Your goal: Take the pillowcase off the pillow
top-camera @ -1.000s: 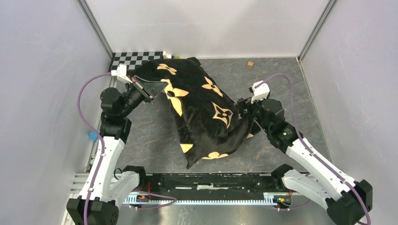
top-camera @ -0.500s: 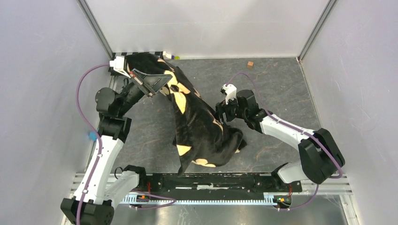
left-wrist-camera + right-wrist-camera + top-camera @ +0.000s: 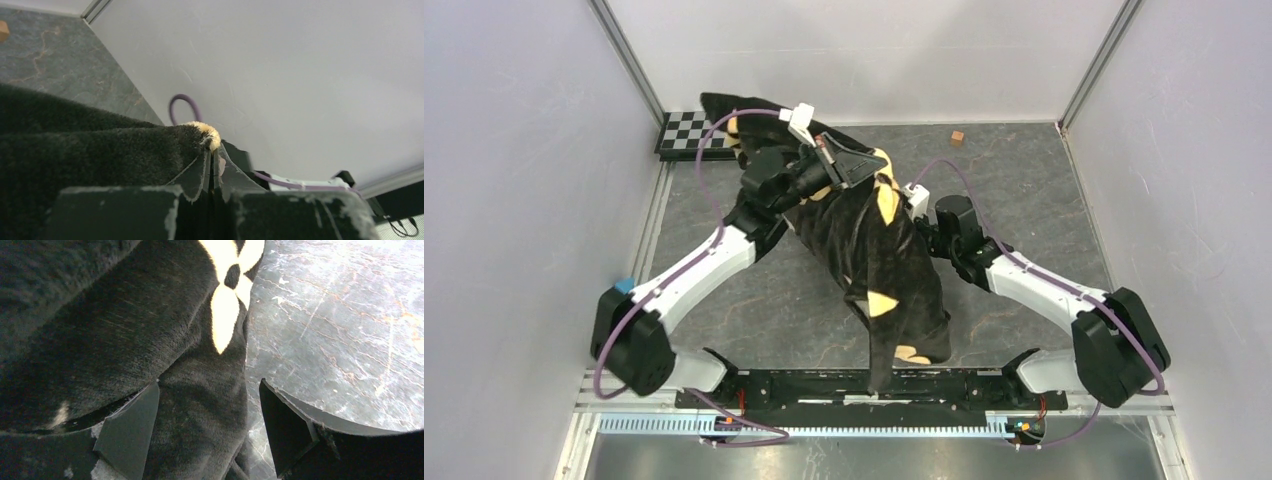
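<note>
The black plush pillowcase [image 3: 879, 255] with tan flower motifs hangs in a long drape from the back left down to the front rail. My left gripper [image 3: 856, 166] is raised at the back centre and shut on a fold of it. In the left wrist view the jaws [image 3: 214, 159] pinch the black fabric [image 3: 75, 150] at a tan tuft. My right gripper [image 3: 921, 232] is open against the drape's right side. In the right wrist view the fabric [image 3: 100, 315] fills the gap between the open fingers [image 3: 207, 427], not clamped. The pillow is not inside the case.
A black-and-white checkerboard [image 3: 679, 130] lies at the back left corner. A small brown cube [image 3: 957, 138] sits near the back wall. The black base rail [image 3: 824, 385] runs along the front. Grey walls close in on three sides.
My left arm has swung right, carrying the gripped pillowcase toward the middle. The drape now hangs lower toward the front rail. My right gripper has drawn in against the fabric.
</note>
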### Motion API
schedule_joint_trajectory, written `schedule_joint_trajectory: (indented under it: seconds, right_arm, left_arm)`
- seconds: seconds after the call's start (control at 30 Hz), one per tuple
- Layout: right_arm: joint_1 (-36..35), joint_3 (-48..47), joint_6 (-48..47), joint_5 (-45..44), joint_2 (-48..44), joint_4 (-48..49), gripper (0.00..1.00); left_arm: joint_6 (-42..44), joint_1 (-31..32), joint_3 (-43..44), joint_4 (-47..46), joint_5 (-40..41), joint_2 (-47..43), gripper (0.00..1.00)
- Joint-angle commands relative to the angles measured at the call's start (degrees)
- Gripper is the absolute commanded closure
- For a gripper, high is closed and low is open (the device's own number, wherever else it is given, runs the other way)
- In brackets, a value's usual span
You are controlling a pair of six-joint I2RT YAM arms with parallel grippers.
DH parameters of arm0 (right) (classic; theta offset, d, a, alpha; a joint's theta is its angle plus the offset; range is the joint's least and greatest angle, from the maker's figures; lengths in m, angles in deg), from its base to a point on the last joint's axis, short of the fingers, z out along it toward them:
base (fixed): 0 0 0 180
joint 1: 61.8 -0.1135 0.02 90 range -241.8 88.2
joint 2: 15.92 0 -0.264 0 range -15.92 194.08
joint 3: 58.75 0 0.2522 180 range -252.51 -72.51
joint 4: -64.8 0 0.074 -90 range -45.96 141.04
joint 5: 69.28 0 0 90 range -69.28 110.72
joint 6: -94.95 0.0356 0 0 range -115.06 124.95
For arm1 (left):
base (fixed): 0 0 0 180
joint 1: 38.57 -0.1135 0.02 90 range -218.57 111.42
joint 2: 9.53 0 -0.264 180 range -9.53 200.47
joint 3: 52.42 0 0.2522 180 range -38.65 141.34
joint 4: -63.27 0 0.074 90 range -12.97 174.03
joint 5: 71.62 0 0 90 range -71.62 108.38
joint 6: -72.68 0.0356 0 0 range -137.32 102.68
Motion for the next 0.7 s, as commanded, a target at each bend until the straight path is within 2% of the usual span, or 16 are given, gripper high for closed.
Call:
schedule_joint_trajectory:
  seconds: [0.0, 0.23, 0.33, 0.47, 0.53, 0.67]
  right_arm:
    - [0.17, 0.09, 0.17, -1.91, -4.68, -2.25, 0.19]
    - [6.92, 0.60, 3.87, -14.64, -16.01, -8.33, 0.12]
    - [7.38, -0.65, 1.18, -22.17, -22.16, -12.06, 0.09]
    - [7.46, -3.61, 0.06, -25.89, -28.55, -16.50, 0.07]
    - [7.41, -4.70, 0.47, -28.89, -31.18, -17.88, 0.07]
    - [7.40, -4.65, 0.56, -38.24, -37.26, -18.97, 0.07]
  left_arm:
    - [3.73, 0.74, 5.24, -5.08, 3.43, 6.66, 0.98]
    - [8.57, 0.76, 13.15, 0.35, 6.03, 14.07, 0.98]
    - [9.91, 0.65, 13.82, 1.94, 8.00, 16.01, 0.98]
    - [12.65, 0.47, 14.04, 2.92, 10.78, 19.86, 0.98]
    - [13.24, 0.28, 14.87, 3.73, 11.76, 23.78, 0.98]
    - [11.76, -0.31, 19.44, 3.72, 8.77, 34.00, 0.98]
